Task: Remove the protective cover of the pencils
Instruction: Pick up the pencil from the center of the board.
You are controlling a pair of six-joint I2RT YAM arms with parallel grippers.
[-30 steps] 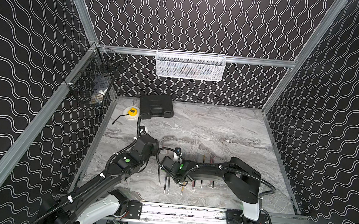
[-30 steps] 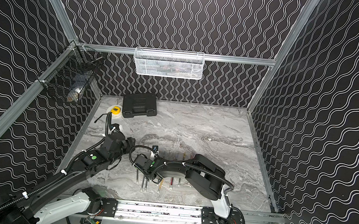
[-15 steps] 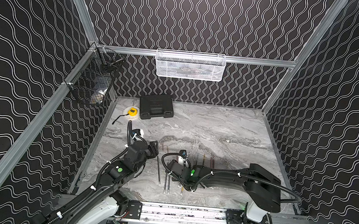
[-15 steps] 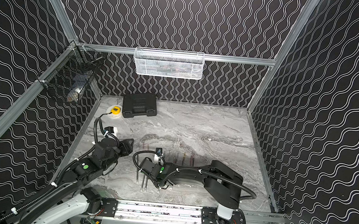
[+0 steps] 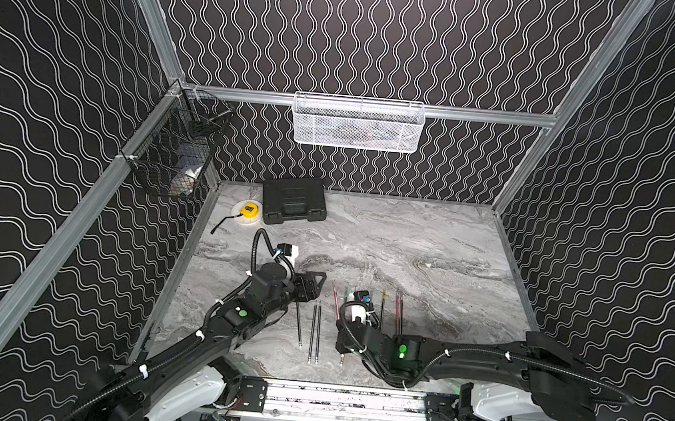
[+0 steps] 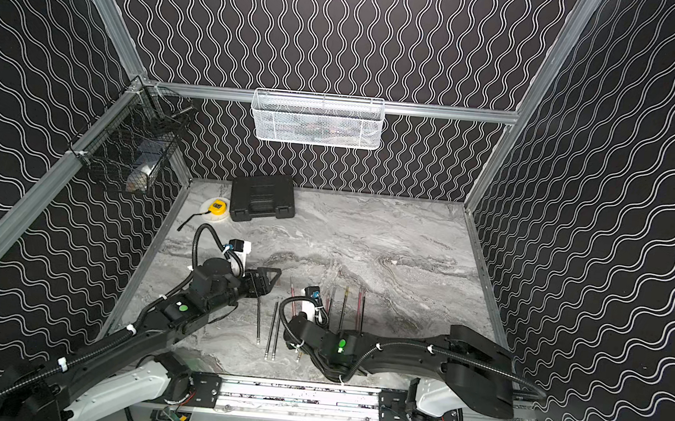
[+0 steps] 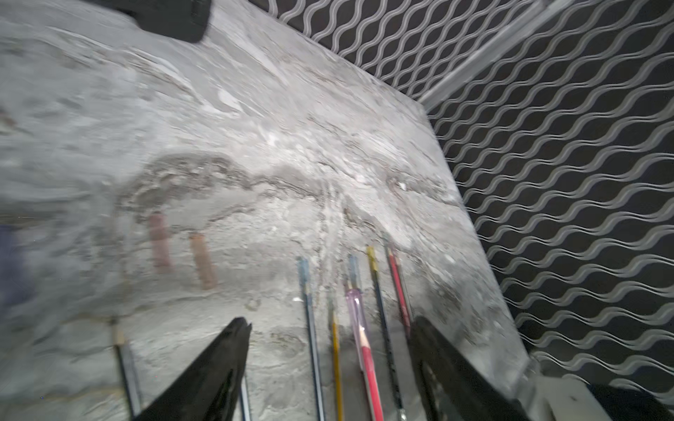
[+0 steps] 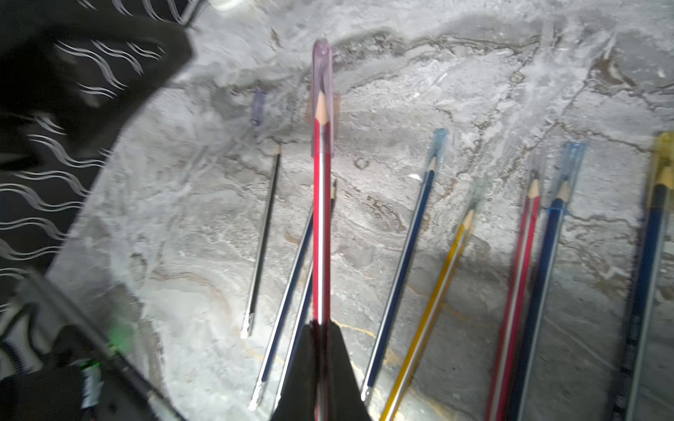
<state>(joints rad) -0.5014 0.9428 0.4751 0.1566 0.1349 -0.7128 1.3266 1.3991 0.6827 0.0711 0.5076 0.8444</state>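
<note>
Several pencils [image 5: 311, 334] lie side by side on the marble table [image 5: 428, 244], tips pointing to the back. My right gripper [image 8: 321, 330] is shut on the shaft of a red pencil [image 8: 321, 237]. That pencil's tip wears a clear pinkish protective cover [image 8: 322, 98]. Other pencils [image 8: 401, 255] beside it carry blue or yellow covers. A few loose covers [image 7: 202, 260] lie farther back on the table. My left gripper [image 7: 330, 324] is open, held well above the table at the back left end of the row. The red pencil [image 7: 368, 364] and its cover [image 7: 355, 310] show between the left fingers [image 7: 233, 350], untouched.
A black case [image 5: 293, 201] and a yellow tape measure [image 5: 249, 211] sit at the back left of the table. A white wire basket [image 5: 358, 123] hangs on the back wall. A black wire basket [image 5: 174, 155] hangs on the left wall.
My left gripper has opened wider and now points toward the pencil row. The right arm has risen and swung out to the right, still holding the red pencil.
</note>
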